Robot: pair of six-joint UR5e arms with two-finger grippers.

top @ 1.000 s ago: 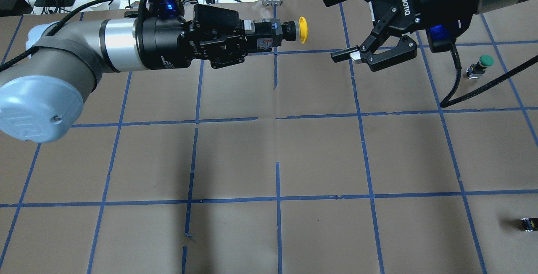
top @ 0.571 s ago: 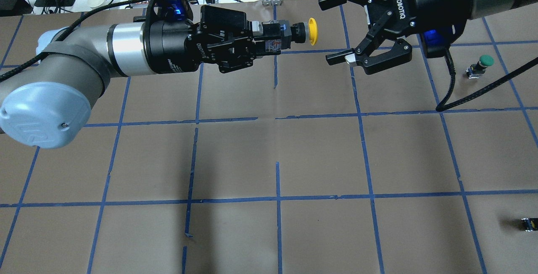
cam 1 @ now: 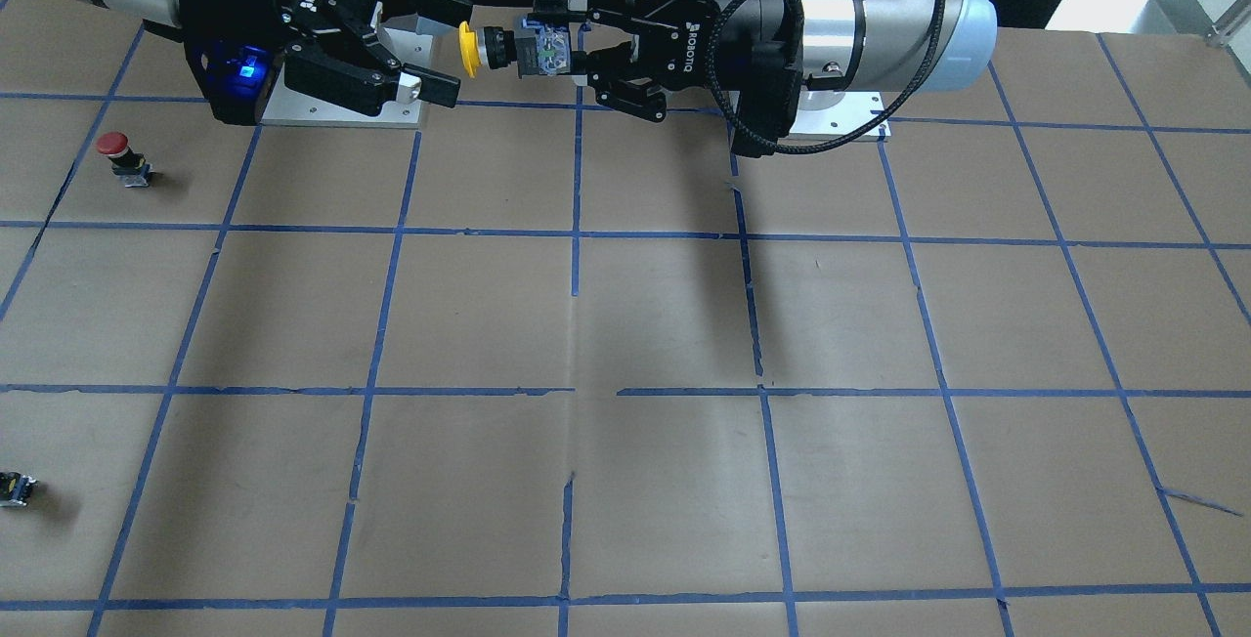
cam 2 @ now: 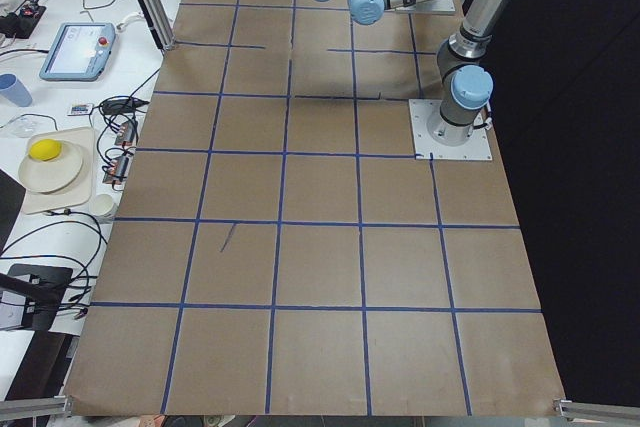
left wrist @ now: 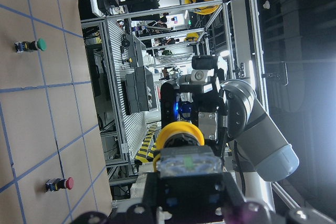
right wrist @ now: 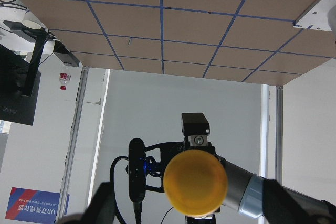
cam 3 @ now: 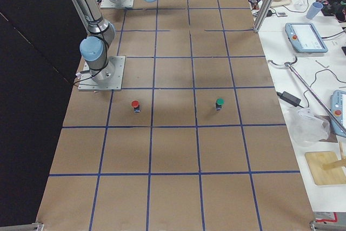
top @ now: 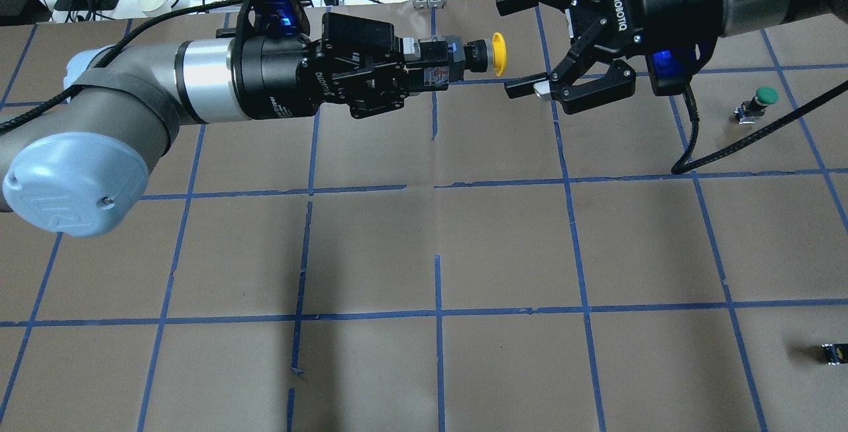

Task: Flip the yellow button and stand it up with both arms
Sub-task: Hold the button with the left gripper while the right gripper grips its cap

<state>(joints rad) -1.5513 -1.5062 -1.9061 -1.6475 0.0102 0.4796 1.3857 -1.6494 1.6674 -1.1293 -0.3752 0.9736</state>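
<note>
My left gripper (top: 430,61) is shut on the grey base of the yellow button (top: 498,54) and holds it level in the air, high over the far part of the table. The yellow cap points at my right gripper (top: 509,46). The right gripper is open and empty, and its fingertips reach level with the cap on either side without touching it. The front-facing view shows the same: the yellow button (cam 1: 468,48), the left gripper (cam 1: 547,53) and the right gripper (cam 1: 452,49). The cap faces the right wrist camera (right wrist: 195,182).
A green-capped button (top: 762,99) stands on the table at the far right. A red-capped button (cam 1: 119,153) stands nearer the robot's right base. The small dark part (top: 833,352) at the right edge of the top view is the red-capped button's base. The brown table has blue tape lines (top: 437,313).
My left gripper has carried the yellow button to the right. My right gripper, still open, has moved left until its fingertips flank the cap.
</note>
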